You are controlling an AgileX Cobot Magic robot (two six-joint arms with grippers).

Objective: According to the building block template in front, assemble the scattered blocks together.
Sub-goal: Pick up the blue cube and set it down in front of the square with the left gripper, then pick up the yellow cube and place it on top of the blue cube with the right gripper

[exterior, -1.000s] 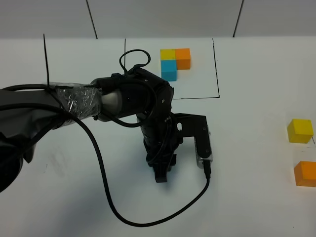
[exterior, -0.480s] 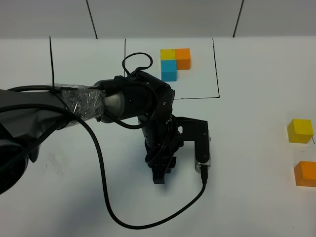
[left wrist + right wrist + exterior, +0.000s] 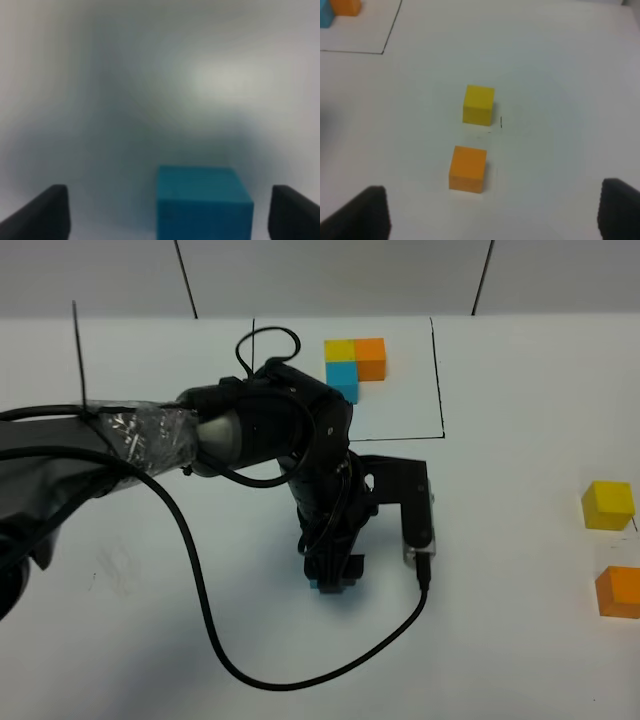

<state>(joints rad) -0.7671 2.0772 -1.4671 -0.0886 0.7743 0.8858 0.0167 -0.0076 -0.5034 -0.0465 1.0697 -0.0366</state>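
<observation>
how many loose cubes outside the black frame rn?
3. The blue cube sits between the fingers of the open left claw near the middle, mostly hidden from above. The yellow cube and orange cube lie apart at far right, yellow farther back.

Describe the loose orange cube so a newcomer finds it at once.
Go to the right edge of the white table in the high view. Two matte cubes lie there, apart. The orange cube is the nearer one, in front of the yellow cube.

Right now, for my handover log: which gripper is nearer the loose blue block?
Left. The left gripper straddles the blue block, jaws open either side; the right gripper hangs over the yellow block and orange block, far off.
</observation>
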